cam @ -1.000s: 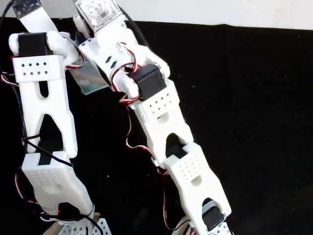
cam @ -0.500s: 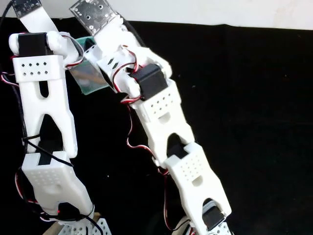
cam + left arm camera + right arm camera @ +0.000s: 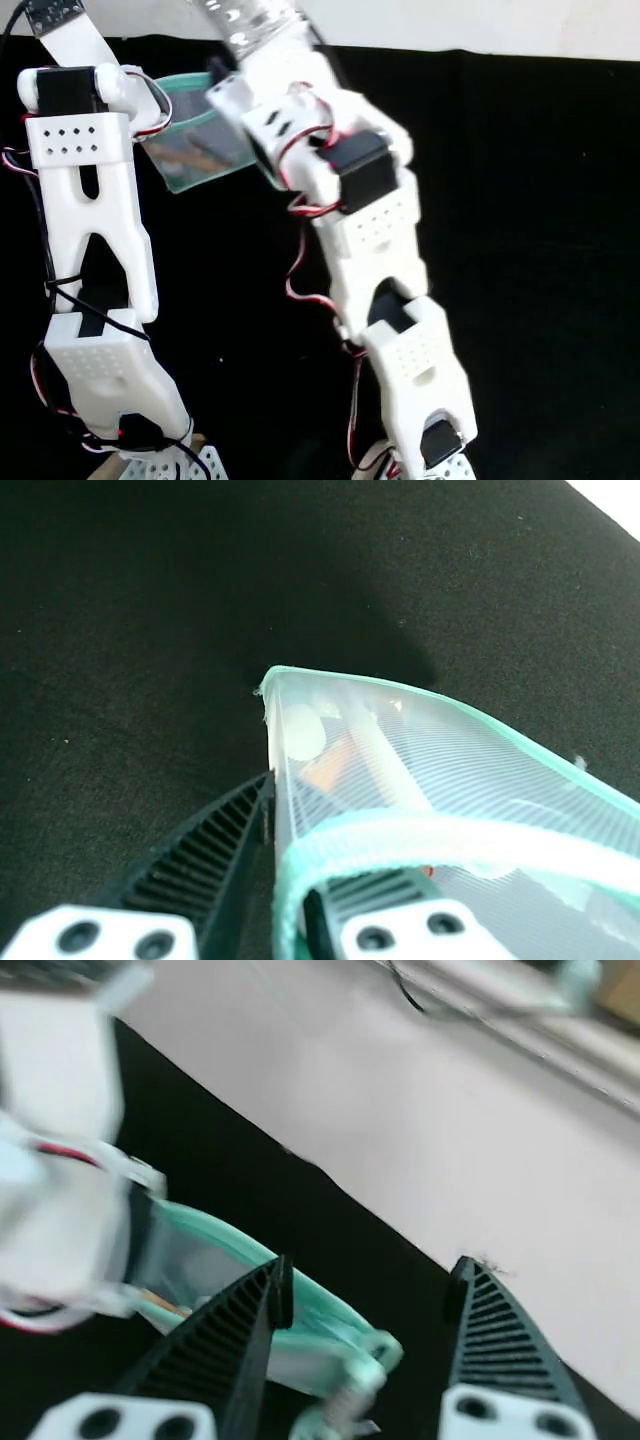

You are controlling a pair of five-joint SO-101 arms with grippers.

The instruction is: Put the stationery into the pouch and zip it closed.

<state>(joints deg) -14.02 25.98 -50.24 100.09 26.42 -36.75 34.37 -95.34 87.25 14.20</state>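
Left wrist view has my left end effector pinched shut on one end of the pouch, I judge to hold it taut for zipping. The stationery shows through its clear side. In the high view the pouch sits at the upper left of the frame, over the black desk. My right end effector is spread wide and grips nothing. What looks like the zipper pull lies between its fingers.
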